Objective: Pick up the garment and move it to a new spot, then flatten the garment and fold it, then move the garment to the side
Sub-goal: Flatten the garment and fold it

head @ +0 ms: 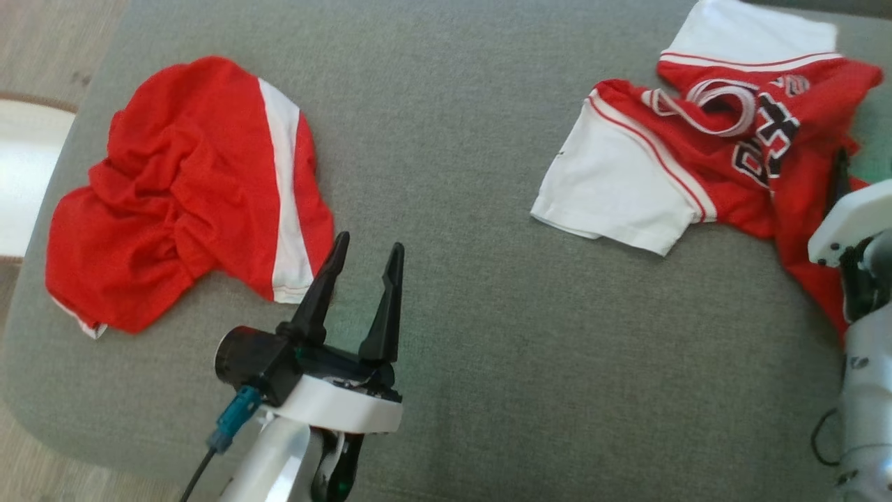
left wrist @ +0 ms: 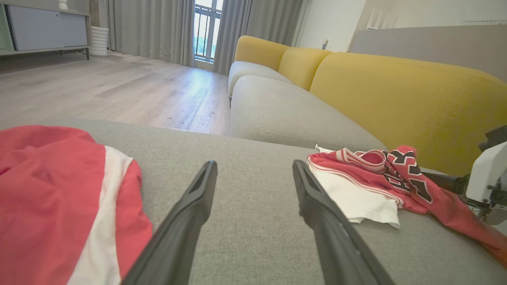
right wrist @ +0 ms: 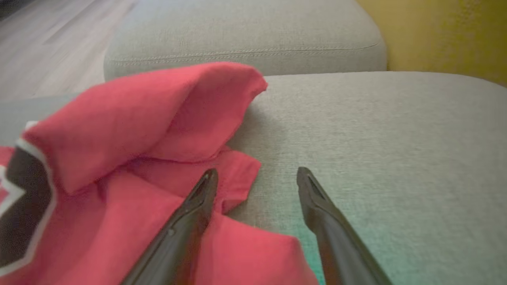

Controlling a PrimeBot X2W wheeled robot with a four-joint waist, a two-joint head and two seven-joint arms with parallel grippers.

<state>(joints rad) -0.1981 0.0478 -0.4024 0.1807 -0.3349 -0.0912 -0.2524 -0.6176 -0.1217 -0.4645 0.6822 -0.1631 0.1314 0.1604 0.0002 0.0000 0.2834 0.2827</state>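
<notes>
Task barely begun: no garment lifted, flattened or folded, and both end effectors are empty.

A rumpled red cloth garment with a white side stripe (head: 188, 188) lies near the left edge of the grey fabric sofa cushion (head: 453, 139). A crumpled red-and-white jersey with black lettering (head: 732, 139) sits at the far right corner. Which one the task means I cannot tell, so picking up, moving, flattening, folding and setting aside all appear left to do. The left end effector (head: 369, 244) has its fingers spread wide and holds nothing; it sits just beside the striped garment's near right corner, over bare cushion. The right end effector (right wrist: 256, 172) is likewise spread wide and empty. It straddles the jersey's red hem by the right edge, one finger over cloth and the other over cushion; contact is unclear.
</notes>
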